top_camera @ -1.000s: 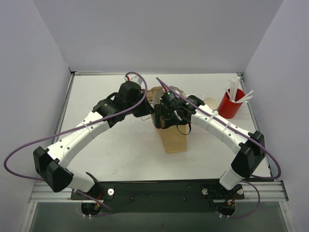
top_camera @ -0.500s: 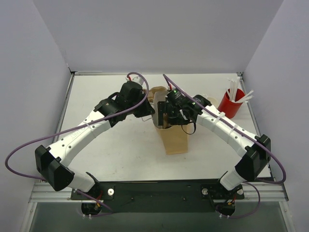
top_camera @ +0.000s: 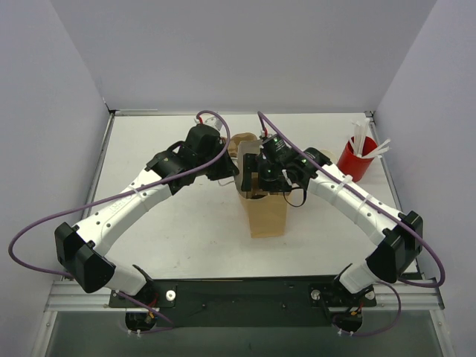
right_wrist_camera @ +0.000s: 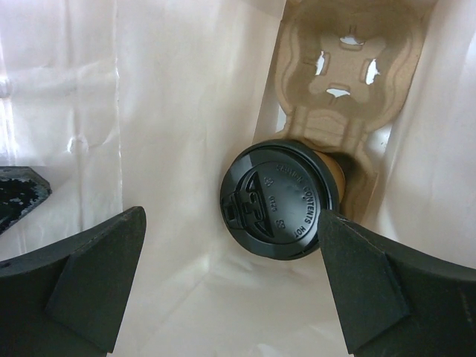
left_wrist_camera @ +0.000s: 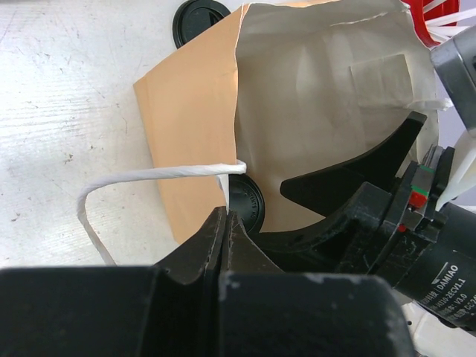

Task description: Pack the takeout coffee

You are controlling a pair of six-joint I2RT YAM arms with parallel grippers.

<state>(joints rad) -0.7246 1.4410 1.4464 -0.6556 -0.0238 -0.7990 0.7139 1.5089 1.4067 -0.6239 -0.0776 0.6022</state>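
Observation:
A brown paper bag (top_camera: 268,214) stands at mid-table with its mouth open. My left gripper (top_camera: 229,172) is shut on the bag's rim (left_wrist_camera: 236,111), beside its white paper handle (left_wrist_camera: 149,176). My right gripper (top_camera: 263,181) is open and reaches into the bag's mouth. In the right wrist view the takeout coffee (right_wrist_camera: 279,197), a kraft cup with a black lid, sits in a pulp cup carrier (right_wrist_camera: 349,74) at the bag's bottom. The open gripper (right_wrist_camera: 230,253) hangs above it, and one fingertip (right_wrist_camera: 364,282) overlaps the lid's edge. The lid also shows in the left wrist view (left_wrist_camera: 251,204).
A red cup with white straws (top_camera: 355,158) stands at the far right. A loose black lid (left_wrist_camera: 201,18) lies on the table beyond the bag. White walls close in the table on three sides.
My right arm has shifted a little farther and to the right, keeping its gripper in the bag's mouth. The bag stands slightly more upright. My left gripper has held its place.

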